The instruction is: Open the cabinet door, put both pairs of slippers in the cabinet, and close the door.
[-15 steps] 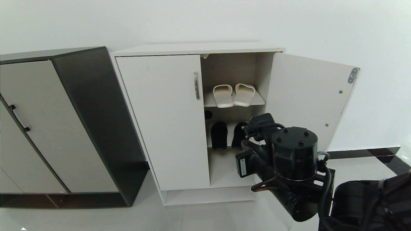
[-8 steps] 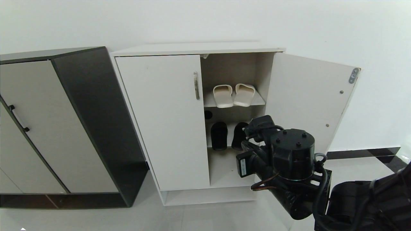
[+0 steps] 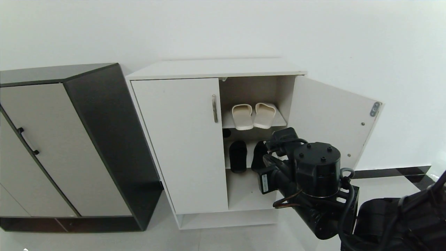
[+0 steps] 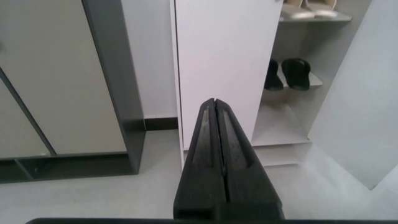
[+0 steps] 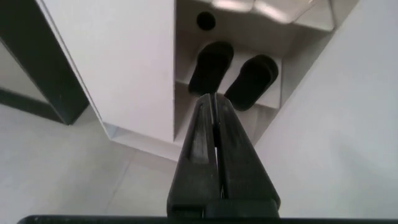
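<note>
White wall, cabinet lower in head view: camera shift.

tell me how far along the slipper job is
Done: the cabinet's right door stands open, the cream slippers sit on the upper shelf, the black slippers on the shelf below. In hand: nothing; right gripper and left gripper are shut and empty. Left: closing the right door.
</note>
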### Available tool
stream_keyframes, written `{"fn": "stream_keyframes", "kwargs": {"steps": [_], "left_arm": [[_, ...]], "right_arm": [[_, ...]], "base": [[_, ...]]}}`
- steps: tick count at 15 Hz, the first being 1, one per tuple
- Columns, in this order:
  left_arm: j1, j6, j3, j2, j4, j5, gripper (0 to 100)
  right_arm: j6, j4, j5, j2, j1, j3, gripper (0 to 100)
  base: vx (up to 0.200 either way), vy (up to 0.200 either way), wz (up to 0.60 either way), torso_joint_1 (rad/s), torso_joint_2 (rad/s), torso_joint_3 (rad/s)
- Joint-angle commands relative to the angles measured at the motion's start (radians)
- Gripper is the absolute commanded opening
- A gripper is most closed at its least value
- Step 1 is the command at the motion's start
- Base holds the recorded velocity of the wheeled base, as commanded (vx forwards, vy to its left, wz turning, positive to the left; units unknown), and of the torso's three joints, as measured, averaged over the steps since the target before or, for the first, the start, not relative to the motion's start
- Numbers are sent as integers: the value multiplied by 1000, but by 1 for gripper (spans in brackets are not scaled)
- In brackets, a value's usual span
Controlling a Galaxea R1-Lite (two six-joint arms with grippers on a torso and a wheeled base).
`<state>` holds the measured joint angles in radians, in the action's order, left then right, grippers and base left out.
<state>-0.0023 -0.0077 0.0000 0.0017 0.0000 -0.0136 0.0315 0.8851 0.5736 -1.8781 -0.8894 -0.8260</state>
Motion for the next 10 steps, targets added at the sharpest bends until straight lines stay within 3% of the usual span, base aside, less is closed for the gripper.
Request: {"fn": "stream_keyframes", "kwargs": {"steps": [1,10], "left_arm": [[1,0,0,0,0,0,0],[1,0,0,0,0,0,0]], "right_arm": [[-1,0,2,0,0,4,0],[-1,0,3,2,0,4,0]], "base": [[0,0,0,105,-442,-344],[0,0,0,151,-471,-327]]}}
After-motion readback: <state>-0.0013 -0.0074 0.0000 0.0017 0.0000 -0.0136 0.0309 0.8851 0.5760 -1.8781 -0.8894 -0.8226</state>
